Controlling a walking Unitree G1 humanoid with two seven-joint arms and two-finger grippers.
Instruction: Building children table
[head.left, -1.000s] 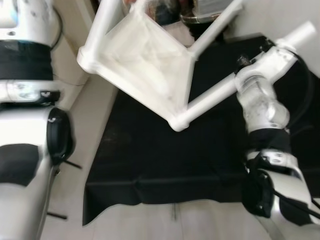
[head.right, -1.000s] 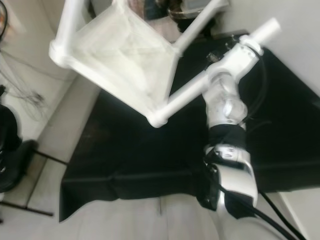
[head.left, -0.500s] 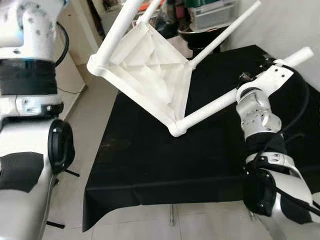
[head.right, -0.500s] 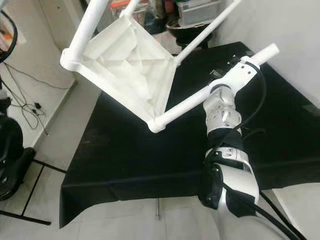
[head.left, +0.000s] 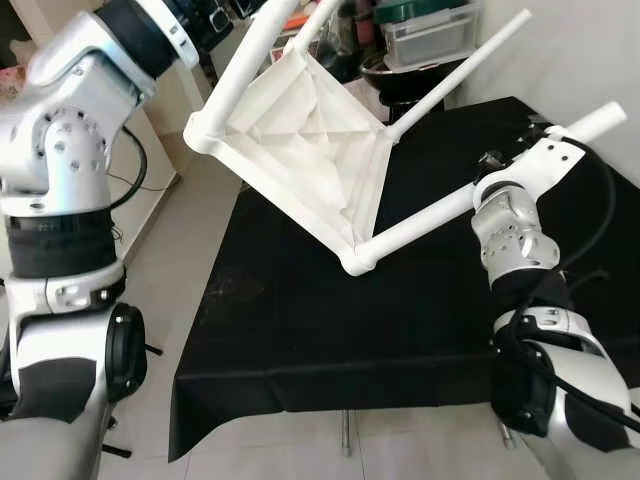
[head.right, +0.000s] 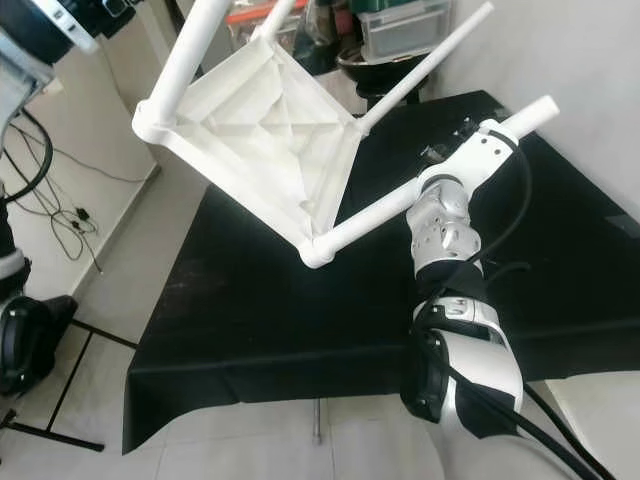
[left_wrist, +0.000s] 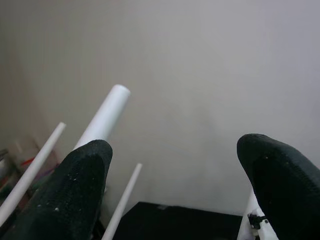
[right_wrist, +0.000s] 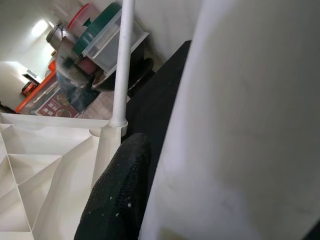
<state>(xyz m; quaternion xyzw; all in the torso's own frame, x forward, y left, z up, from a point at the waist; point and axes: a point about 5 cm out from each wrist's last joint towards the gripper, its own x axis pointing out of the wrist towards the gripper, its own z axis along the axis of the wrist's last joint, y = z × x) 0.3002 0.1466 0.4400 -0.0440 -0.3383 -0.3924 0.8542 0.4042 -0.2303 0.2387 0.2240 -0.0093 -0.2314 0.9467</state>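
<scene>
The white plastic children's table (head.left: 300, 150) hangs tilted in the air above a black-covered table (head.left: 300, 330), its ribbed underside facing me. My right gripper (head.left: 500, 170) is shut on one of its legs (head.left: 430, 215), the leg that juts out to the right; in the right wrist view this leg (right_wrist: 235, 125) passes right beside a black finger (right_wrist: 117, 192). My left arm (head.left: 110, 60) reaches up at the far left toward another leg (head.left: 245, 65). My left gripper (left_wrist: 175, 145) is open, and a white leg (left_wrist: 102, 117) stands just behind one finger (left_wrist: 82, 195).
Plastic storage boxes and a dark bowl (head.left: 425, 35) stand behind the black table. A white wall runs along the right. Cables (head.right: 70, 215) hang against the wall to the left, beside the table's edge.
The camera has sunk and pulled back. My left arm has lowered toward the table's upper leg. The white table stays tilted in my right gripper's hold.
</scene>
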